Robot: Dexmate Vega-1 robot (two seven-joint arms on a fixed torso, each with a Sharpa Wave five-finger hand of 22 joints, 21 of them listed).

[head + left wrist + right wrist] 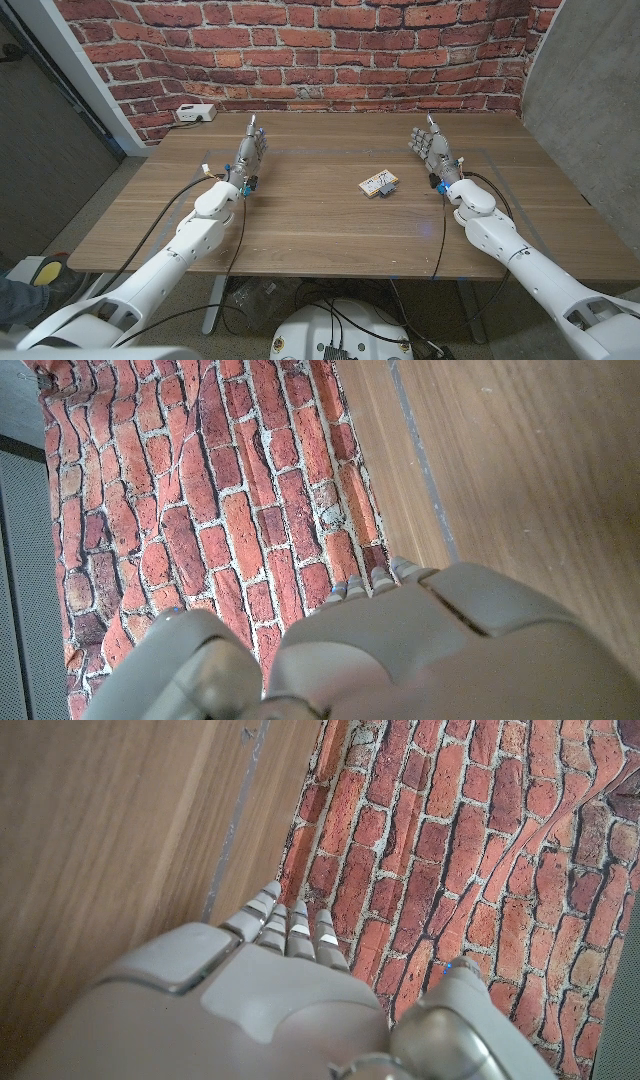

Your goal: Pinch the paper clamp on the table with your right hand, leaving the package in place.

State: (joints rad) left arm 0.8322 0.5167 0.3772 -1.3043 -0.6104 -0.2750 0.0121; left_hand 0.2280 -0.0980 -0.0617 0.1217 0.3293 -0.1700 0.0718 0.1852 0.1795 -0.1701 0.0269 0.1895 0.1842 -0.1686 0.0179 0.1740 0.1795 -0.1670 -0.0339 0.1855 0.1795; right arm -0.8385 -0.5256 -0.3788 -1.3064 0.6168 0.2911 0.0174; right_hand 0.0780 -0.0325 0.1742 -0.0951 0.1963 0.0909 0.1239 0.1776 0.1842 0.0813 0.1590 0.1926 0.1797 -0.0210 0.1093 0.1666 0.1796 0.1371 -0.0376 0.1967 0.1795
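Behind everything, a red brick wall with pale mortar [330, 50] closes off the far side, and it also shows in both wrist views [200, 510] [460, 850]. Below it lies the wide brown wooden tabletop [320, 225], its grain running across the head view. Two white-shelled arms come in from the near corners. The left robot hand [252, 152] hovers on edge above the left part of the tabletop, palm upright, grey fingers straight, close together and holding nothing. The right robot hand [430, 148] hovers in the same way above the right part, fingers reaching forward, slightly apart and empty. Black cables run along both forearms. A flat white power box [195, 113] sits at the far left corner of the tabletop, against the wall. Between the robot hands, nearer the right one yet well apart from it, lies the small flat tan cardboard package with pale print [376, 183]. The small dark paper clamp [388, 188] sits at the package's right end, touching it; whether it grips the package edge is too small to tell.
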